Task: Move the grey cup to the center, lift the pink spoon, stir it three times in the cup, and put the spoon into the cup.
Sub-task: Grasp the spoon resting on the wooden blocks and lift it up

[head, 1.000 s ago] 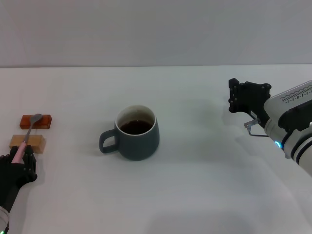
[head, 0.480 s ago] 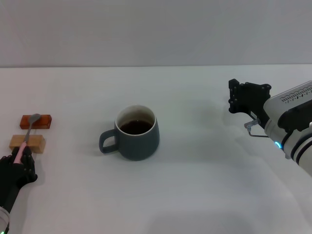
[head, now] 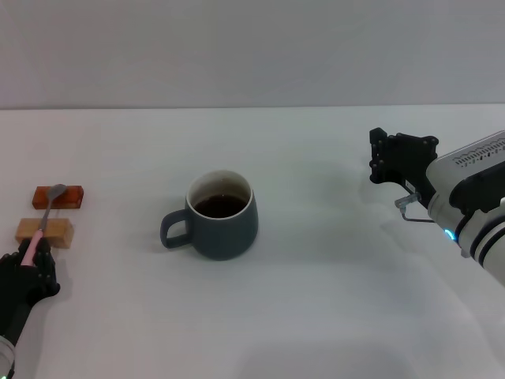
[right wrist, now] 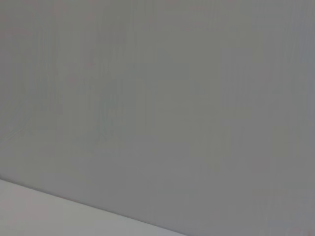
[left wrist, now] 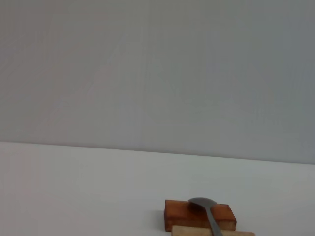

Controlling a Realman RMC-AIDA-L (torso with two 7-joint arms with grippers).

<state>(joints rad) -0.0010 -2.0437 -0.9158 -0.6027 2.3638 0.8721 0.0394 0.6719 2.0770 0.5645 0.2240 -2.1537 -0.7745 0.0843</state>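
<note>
The grey cup [head: 223, 225] stands upright mid-table with dark brown liquid inside and its handle toward my left. The pink spoon [head: 43, 222] lies across two small blocks at the far left, with its metal bowl on the farther block. That bowl also shows in the left wrist view [left wrist: 203, 202]. My left gripper [head: 30, 254] is low at the near end of the spoon's pink handle, and the handle tip reaches into it. My right gripper [head: 398, 156] is shut and empty, held above the table to the right of the cup and well away from it.
An orange-brown block [head: 57, 196] and a tan block [head: 44, 230] carry the spoon near the table's left edge. The table [head: 331, 300] is white, with a grey wall behind it.
My left gripper has closed further at the spoon's handle end. The spoon, the cup and the right arm have not moved.
</note>
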